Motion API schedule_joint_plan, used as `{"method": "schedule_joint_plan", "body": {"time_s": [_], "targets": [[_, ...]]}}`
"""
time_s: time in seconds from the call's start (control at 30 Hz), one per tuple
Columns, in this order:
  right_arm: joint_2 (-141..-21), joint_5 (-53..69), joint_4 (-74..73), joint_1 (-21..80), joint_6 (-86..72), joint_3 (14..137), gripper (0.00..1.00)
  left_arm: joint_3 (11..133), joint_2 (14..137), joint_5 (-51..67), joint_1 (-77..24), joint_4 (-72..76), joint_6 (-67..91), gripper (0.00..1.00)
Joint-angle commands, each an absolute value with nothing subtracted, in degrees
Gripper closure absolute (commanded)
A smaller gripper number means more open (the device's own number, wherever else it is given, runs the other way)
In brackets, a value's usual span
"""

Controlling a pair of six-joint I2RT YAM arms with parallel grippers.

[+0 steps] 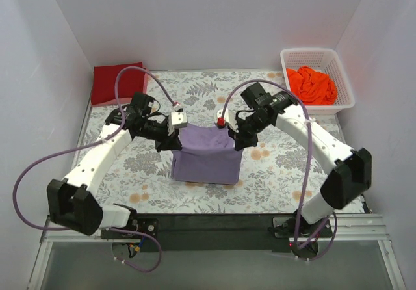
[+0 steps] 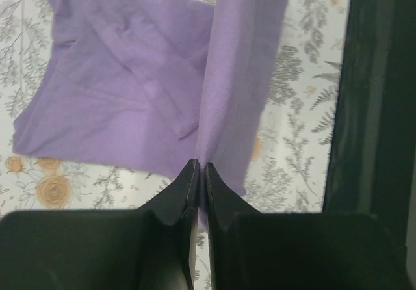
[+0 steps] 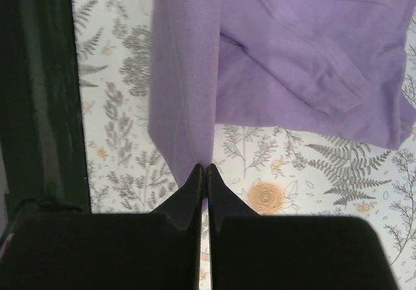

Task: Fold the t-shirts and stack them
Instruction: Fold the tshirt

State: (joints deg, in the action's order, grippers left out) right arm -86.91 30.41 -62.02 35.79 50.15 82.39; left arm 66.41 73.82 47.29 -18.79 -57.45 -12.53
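Top external: lavender t-shirt [image 1: 207, 158] hangs, long axis seemingly left-right.

Three plain white walls [image 1: 214, 17] enclose a counter [image 1: 286, 196] covered by a grey floral leaf-patterned cloth [image 1: 133, 173], evenly lit.

Your left gripper [image 2: 200, 168] pinches the lavender-purple t-shirt [image 2: 130, 88].
A lifted fold runs up from the closed fingers; the rest lies on the floral table cloth [image 2: 299, 101].

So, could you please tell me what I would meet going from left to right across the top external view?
In order: dark red t-shirt, left claw, lavender t-shirt, right claw, white basket holding the orange t-shirt.
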Motion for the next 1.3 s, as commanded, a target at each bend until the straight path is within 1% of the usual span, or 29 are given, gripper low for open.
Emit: {"method": "schedule_joint_plan", "body": {"time_s": [0.0, 0.1, 0.17, 0.3, 0.43, 0.6, 0.83, 0.87, 0.93, 0.97, 1.0, 1.07, 1.13, 1.2, 1.27], "targets": [[-94.0, 30.7, -63.7, 32.2, 55.4, 89.9, 0.99, 71.1, 80.5, 46.8, -15.7, -51.2, -11.8, 1.0], [-101.3, 31.5, -63.9, 29.2, 57.2, 97.3, 0.99, 75.4, 87.9, 48.3, -13.0, -47.3, -11.0, 1.0], [-105.6, 31.4, -63.9, 27.7, 58.8, 100.0, 0.99, 78.2, 91.3, 48.1, -12.2, -44.1, -10.5, 1.0], [-112.3, 30.3, -63.8, 25.9, 61.9, 105.1, 0.99, 83.3, 101.5, 48.2, -11.1, -43.0, -11.8, 1.0], [-119.4, 29.7, -63.7, 24.8, 62.8, 110.7, 0.99, 86.7, 108.0, 47.6, -10.9, -40.2, -11.1, 1.0], [-126.6, 28.9, -63.1, 23.6, 61.9, 116.0, 0.99, 87.5, 112.1, 45.7, -10.9, -36.6, -9.8, 1.0], [-128.1, 27.9, -59.7, 22.3, 59.5, 116.7, 0.99, 86.8, 113.1, 44.8, -10.7, -30.8, -5.4, 0.99], [-128.0, 26.0, -58.7, 22.3, 58.3, 116.5, 0.96, 87.6, 113.8, 42.7, -10.7, -30.4, -4.2, 0.84], [-128.0, 23.4, -56.4, 22.2, 54.8, 117.4, 0.83, 88.7, 114.0, 40.7, -10.5, -30.2, -2.2, 0.71], [-127.5, 22.1, -56.0, 22.0, 53.8, 118.1, 0.6, 88.9, 113.6, 40.3, -9.6, -29.7, 1.6, 0.67], [-127.0, 22.1, -55.1, 21.0, 52.6, 119.3, 0.54, 88.6, 111.9, 41.4, -8.8, -28.7, 3.9, 0.62], [-125.7, 22.2, -54.8, 20.0, 48.4, 121.0, 0.53, 86.4, 109.8, 42.8, -6.5, -25.5, 11.5, 0.57], [-122.8, 23.5, -54.9, 19.0, 41.8, 120.6, 0.54, 84.6, 105.8, 43.8, -5.9, -23.7, 15.7, 0.56], [-119.6, 29.2, -54.7, 18.9, 37.3, 116.3, 0.54, 80.3, 101.8, 48.3, -5.8, -22.8, 22.3, 0.56], [-115.2, 36.3, -53.7, 19.2, 30.7, 108.7, 0.55, 77.1, 100.1, 52.7, -6.0, -21.0, 29.7, 0.56]]}}
